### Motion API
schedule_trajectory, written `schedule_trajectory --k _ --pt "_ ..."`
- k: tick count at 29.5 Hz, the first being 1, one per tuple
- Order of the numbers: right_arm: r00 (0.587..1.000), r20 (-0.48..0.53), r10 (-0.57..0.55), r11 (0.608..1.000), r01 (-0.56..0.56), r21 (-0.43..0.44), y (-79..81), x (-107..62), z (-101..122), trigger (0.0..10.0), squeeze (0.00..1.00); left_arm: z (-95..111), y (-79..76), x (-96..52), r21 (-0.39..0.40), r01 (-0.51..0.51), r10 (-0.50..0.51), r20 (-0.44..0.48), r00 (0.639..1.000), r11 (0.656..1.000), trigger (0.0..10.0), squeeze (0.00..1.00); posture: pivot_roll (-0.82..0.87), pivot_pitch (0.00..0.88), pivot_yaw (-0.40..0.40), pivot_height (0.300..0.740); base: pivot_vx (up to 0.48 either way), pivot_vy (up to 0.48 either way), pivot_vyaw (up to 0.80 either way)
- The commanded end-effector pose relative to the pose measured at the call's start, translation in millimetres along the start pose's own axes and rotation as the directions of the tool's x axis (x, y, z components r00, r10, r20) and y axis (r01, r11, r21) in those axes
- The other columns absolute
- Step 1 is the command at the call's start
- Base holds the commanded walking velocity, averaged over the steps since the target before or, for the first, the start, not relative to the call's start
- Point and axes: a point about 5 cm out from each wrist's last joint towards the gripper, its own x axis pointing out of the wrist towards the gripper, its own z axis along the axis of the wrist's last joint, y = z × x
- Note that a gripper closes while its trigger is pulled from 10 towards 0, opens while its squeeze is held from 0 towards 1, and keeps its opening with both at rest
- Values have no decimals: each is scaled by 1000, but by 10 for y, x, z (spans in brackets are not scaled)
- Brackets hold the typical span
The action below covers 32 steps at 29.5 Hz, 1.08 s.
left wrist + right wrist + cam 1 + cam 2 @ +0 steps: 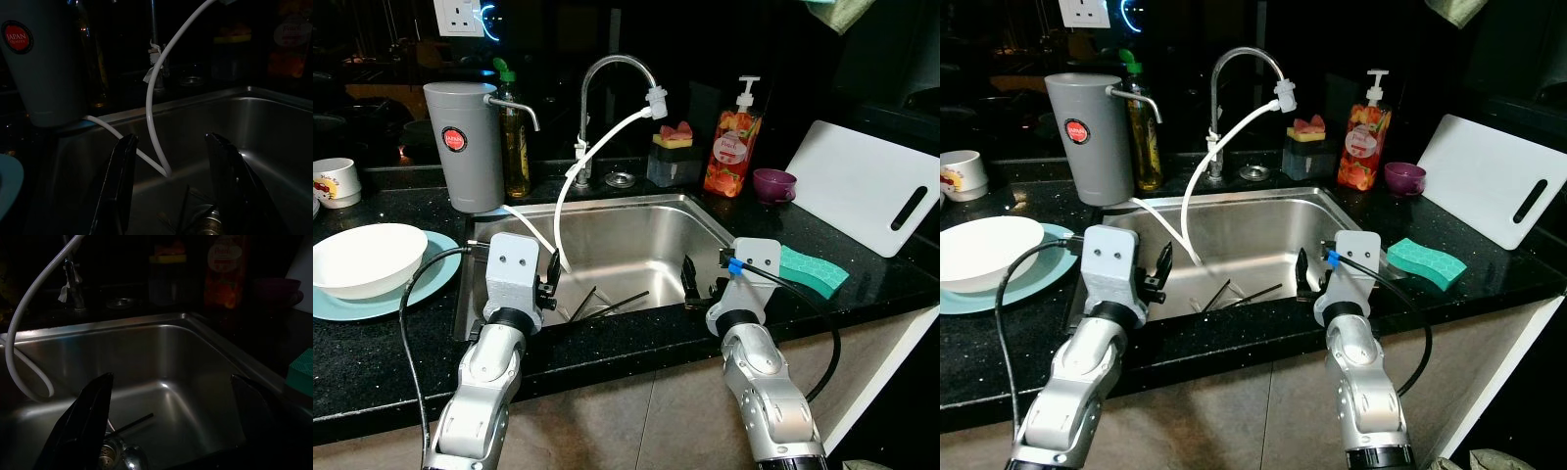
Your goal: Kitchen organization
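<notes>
Chopsticks (pixel 612 301) lie on the floor of the sink (pixel 700 211), long axis slanting across it — between both grippers, below them. Left gripper (pixel 551 279) spread, empty; right gripper (pixel 690 279) spread wider, empty. Left looks marginally nearer.

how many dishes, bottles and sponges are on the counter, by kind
bowls: 2, white bowl, purple bowl
plates: 1, blue plate
mugs: 1, mug
bottles: 2, soap bottle, oil bottle
sponges: 2, green sponge, yellow and pink sponge
total: 8
</notes>
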Motion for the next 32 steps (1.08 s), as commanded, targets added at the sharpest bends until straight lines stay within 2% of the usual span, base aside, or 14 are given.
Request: schedule_trajectory --k 1,32 --pt "1000 9 -2 1000 2 -4 -11 15 19 10000 0 -13 -15 13 10 2 -2 -3 1000 1000 10000 0 86 35 -79 740 0 0 0" --pt "1000 14 2 1000 -2 -7 -12 29 28 10000 0 -14 -28 25 6 2 -2 1 1000 1000 10000 0 83 24 -82 740 0 0 0"
